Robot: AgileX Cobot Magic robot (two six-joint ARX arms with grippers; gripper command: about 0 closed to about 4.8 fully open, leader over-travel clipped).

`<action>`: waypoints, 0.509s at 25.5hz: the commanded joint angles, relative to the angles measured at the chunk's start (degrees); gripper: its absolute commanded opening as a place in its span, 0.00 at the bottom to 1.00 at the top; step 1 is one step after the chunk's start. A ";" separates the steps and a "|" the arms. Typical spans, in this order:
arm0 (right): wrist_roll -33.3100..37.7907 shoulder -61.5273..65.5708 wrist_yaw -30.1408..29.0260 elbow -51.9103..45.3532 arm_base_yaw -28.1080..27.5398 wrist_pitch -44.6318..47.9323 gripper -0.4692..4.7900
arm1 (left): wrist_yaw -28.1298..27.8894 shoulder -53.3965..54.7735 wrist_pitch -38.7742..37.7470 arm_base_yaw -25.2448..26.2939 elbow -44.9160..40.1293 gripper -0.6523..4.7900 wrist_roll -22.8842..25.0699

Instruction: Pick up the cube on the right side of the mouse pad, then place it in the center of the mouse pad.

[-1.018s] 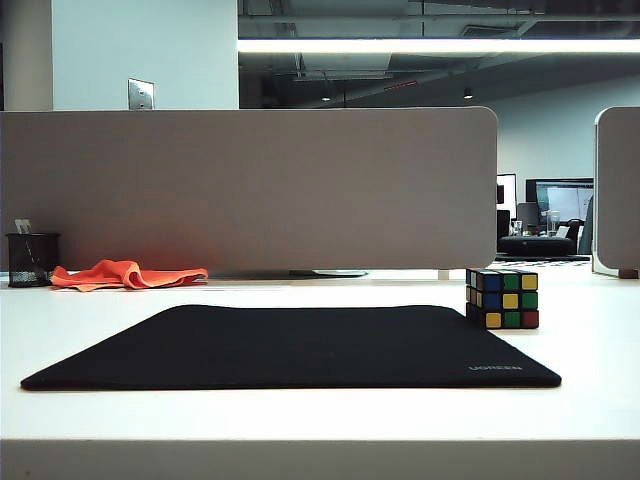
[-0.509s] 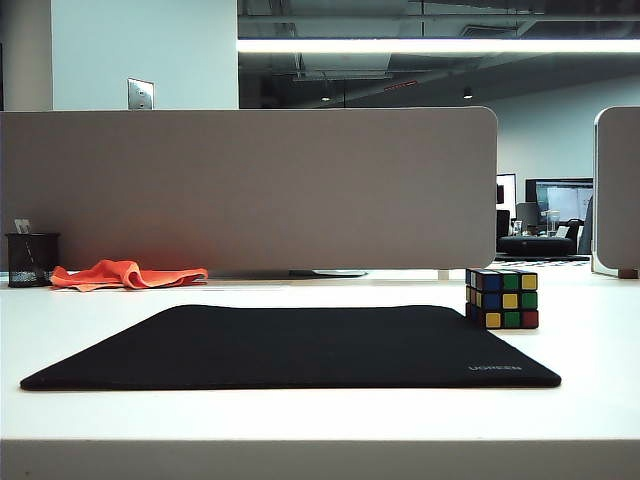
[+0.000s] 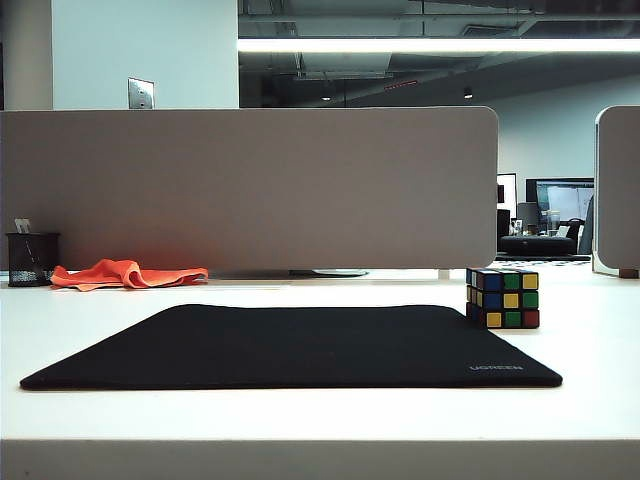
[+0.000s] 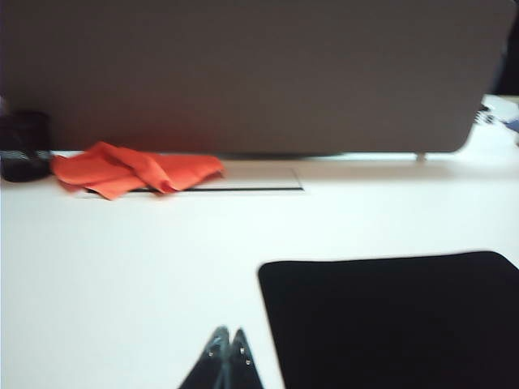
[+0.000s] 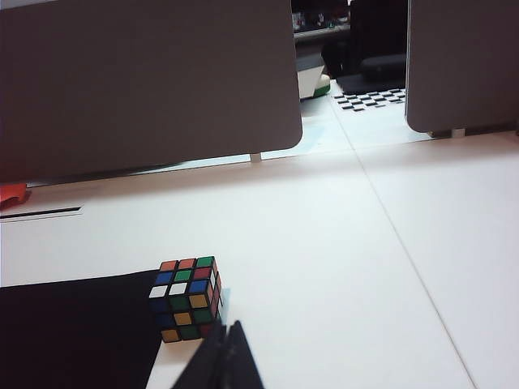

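Still untouched, the cube (image 3: 502, 298) sits at the mouse pad's (image 3: 300, 345) three o'clock, just off its far-right edge, awaiting pickup. It rests flat and square, with no long axis, one face toward the exterior camera. Both the left gripper (image 4: 227, 350) and the right gripper (image 5: 229, 339) are closed and empty, the right poised nearest the cube.

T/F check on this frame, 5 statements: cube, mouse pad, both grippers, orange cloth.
1. The cube sits at the right edge of the mouse pad. True.
2. The left gripper holds the cube. False: it is shut on nothing, above bare table left of the pad.
3. The right gripper is shut, near the cube. True.
4. The orange cloth lies on the pad. False: it lies on the table behind it.
5. The cube is at the pad's center. False: not yet moved.
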 commanded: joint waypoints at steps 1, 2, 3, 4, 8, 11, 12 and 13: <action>-0.11 2.12 -1.38 4.79 0.04 -2.21 0.08 | 6.21 8.72 -0.09 0.04 5.49 0.11 3.10; -0.28 3.37 -1.40 6.14 0.04 -2.84 0.08 | 6.69 10.80 -0.39 -0.26 6.86 0.11 3.98; -0.26 4.44 -1.38 7.32 0.04 -3.69 0.08 | 6.25 12.44 -0.46 -0.94 8.07 0.11 4.61; -0.26 5.62 -1.36 8.44 0.04 -4.59 0.08 | 6.03 14.49 -0.48 -1.64 9.57 0.11 5.22; -0.20 12.31 -3.65 13.35 0.04 -8.15 0.08 | 6.93 21.31 -1.16 -2.05 14.56 0.11 5.99; -0.26 22.88 -9.81 20.31 0.07 -8.66 0.08 | 7.89 26.34 -0.35 -3.41 18.32 0.11 6.21; -0.33 25.53 -9.88 22.32 0.07 -9.20 0.08 | 7.93 26.60 0.07 -3.87 18.62 0.11 6.19; -0.74 27.19 -9.81 23.56 0.11 -9.57 0.08 | 8.26 26.75 0.22 -4.17 18.82 0.11 6.19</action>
